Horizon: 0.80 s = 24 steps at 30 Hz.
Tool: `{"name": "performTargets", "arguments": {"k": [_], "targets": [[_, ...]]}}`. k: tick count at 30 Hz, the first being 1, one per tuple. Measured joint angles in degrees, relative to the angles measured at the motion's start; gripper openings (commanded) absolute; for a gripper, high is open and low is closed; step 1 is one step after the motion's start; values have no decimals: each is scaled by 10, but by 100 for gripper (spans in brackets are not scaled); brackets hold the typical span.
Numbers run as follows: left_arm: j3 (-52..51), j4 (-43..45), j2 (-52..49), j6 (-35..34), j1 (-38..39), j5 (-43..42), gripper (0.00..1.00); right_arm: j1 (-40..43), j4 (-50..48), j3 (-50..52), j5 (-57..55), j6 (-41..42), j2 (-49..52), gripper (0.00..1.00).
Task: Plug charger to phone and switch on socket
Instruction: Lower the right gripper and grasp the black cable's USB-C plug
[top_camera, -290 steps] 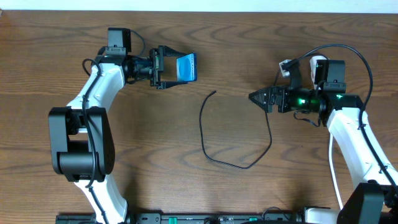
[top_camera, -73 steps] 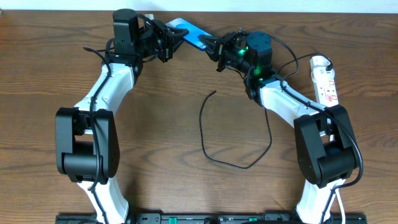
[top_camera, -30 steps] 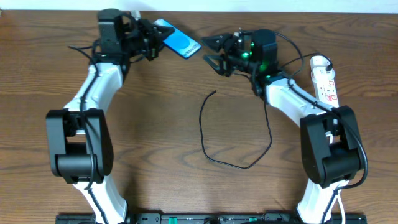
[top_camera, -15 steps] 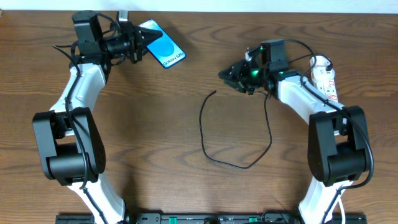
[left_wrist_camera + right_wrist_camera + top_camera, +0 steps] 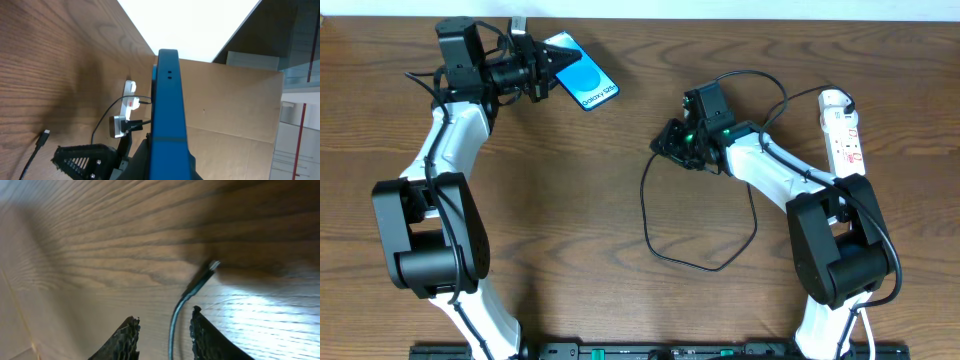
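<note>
While the left hand (image 5: pixel 542 70) pinches the phone (image 5: pixel 582 82) by one end at the far left of the table (image 5: pixel 570 220), the screen faces up toward the overhead camera. It shows a bright blue field with a round shape, and the words "Galaxy S25" can be read along its lower edge. In the left wrist view the phone appears edge-on as a slim blue slab (image 5: pixel 167 125), held clear of the wood.

The right hand (image 5: pixel 665 145) is low over the middle of the table, at the free end of the charger (image 5: pixel 650 225). From there the thin black cable loops toward the near side and curves back up toward the right arm. The right wrist view shows that hand spread. Its two dark fingers (image 5: pixel 122 339) stand apart with the cable (image 5: pixel 180 310) running up between them. It cannot be told whether the cable touches either finger. The small plug tip (image 5: pixel 214 265) lies on the table just past the fingertips.

The socket (image 5: pixel 843 125), a white strip with red switch marks, lies along the right edge of the table, well apart from both the phone and the plug tip. No lettering on it can be made out. It also shows small in the left wrist view (image 5: pixel 131 94), beyond the black right hand (image 5: pixel 80 157)
</note>
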<state>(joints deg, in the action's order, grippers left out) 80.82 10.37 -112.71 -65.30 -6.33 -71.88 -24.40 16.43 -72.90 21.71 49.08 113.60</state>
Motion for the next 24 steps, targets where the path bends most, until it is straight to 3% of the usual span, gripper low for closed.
{"name": "performTargets", "arguments": {"k": [15, 23, 24], "targets": [[0, 0, 0, 0, 0, 0, 7, -9, -24, -1, 9, 19, 51, 29], [0, -1, 0, 0, 0, 0, 7, -9, -62, -7, 45, 37, 76, 13], [0, -1, 0, 0, 0, 0, 7, -9, -62, -7, 44, 38, 76, 7]]}}
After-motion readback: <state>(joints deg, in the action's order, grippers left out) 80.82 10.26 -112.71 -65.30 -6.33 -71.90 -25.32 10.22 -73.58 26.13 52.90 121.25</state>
